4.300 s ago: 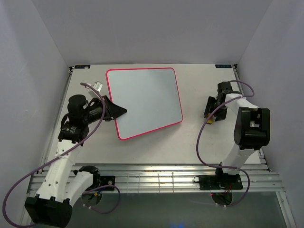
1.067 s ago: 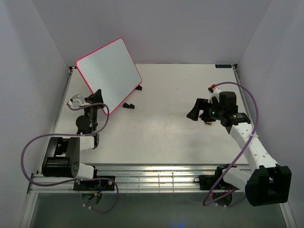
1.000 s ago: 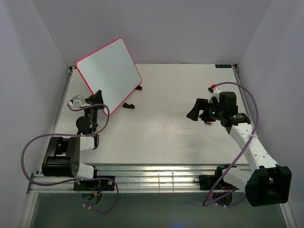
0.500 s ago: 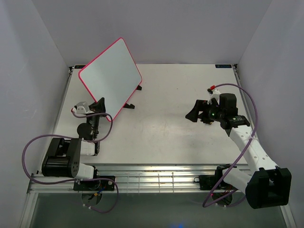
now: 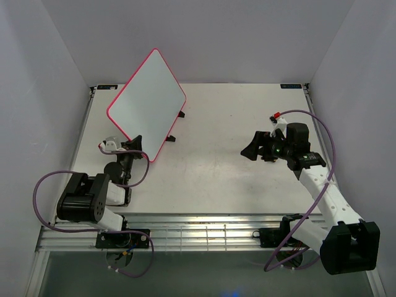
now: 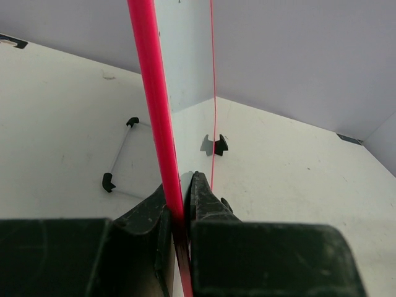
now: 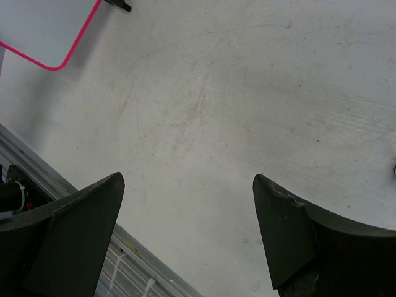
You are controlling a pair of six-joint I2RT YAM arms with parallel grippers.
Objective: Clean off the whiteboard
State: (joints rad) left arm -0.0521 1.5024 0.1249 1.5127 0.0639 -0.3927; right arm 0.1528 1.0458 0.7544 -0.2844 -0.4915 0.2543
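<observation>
The whiteboard (image 5: 147,104), blank white with a pink-red border, is lifted and tilted steeply over the table's far left. My left gripper (image 5: 132,147) is shut on its lower edge. In the left wrist view the pink border (image 6: 148,93) runs straight up from between the clamped fingers (image 6: 207,198) of that gripper (image 6: 180,185). Two small black feet (image 5: 182,114) show behind the board. My right gripper (image 5: 250,148) hovers open over the table's right half, nothing between its fingers (image 7: 185,179). A board corner (image 7: 38,34) shows at the top left of the right wrist view.
A thin wire stand with black ends (image 6: 119,154) lies on the table (image 5: 216,179) beside the board. A metal rail (image 5: 204,232) runs along the near edge. Grey walls close in the left, back and right sides.
The board, already held up four seconds ago, is lowered and tilted. Over the last second the left gripper drew nearer and rightward, turning the board more upright. The right gripper shifted slightly left.
</observation>
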